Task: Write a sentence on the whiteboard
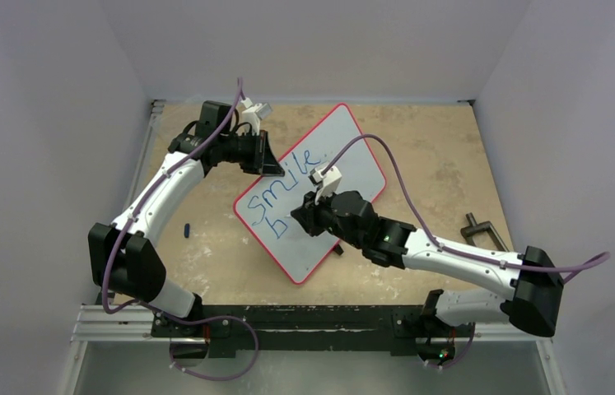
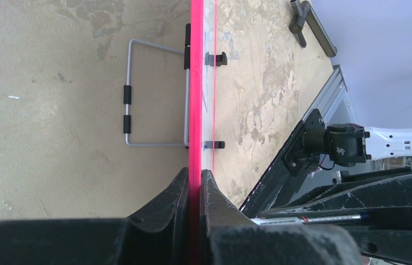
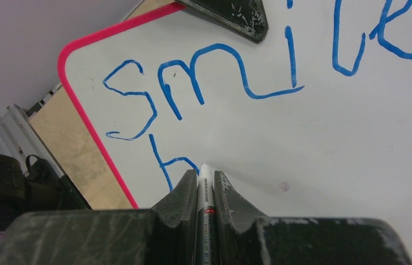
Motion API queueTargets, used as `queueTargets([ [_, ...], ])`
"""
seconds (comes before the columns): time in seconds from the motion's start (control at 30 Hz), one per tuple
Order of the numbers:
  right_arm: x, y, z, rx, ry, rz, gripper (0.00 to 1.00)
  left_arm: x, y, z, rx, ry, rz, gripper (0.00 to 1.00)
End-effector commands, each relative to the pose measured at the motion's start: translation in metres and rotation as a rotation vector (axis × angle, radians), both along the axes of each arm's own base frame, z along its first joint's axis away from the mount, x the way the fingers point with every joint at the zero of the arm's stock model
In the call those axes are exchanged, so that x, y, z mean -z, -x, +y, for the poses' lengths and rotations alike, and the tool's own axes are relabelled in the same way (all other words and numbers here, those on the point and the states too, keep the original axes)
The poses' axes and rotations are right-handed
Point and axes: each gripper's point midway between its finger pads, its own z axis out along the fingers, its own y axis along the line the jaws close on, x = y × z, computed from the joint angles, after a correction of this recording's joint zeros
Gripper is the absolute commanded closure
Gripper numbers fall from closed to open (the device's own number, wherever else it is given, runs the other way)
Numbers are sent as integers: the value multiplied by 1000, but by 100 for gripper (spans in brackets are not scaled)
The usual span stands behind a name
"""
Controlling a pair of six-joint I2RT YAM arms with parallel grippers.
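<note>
Top external view: the whiteboard (image 1: 353, 160) sits slanted on the bench (image 1: 452, 148). The left end effector (image 2: 194, 175) is squeezed tight on the whiteboard's red rim. The right end effector (image 3: 199, 175) is pinched shut around a marker (image 3: 204, 190) over the whiteboard. The marker's tip is at the "b" under "smile" in the blue sentence (image 3: 192, 83).
</note>
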Motion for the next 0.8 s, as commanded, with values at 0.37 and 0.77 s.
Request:
queueTargets([
  [0.37, -2, -16, 1, 65, 24, -31, 100, -33, -14, 3, -26, 18, -169, 100],
  [0.77, 4, -27, -8, 115, 62, -41, 100, -34, -14, 4, -27, 17, -171, 100],
])
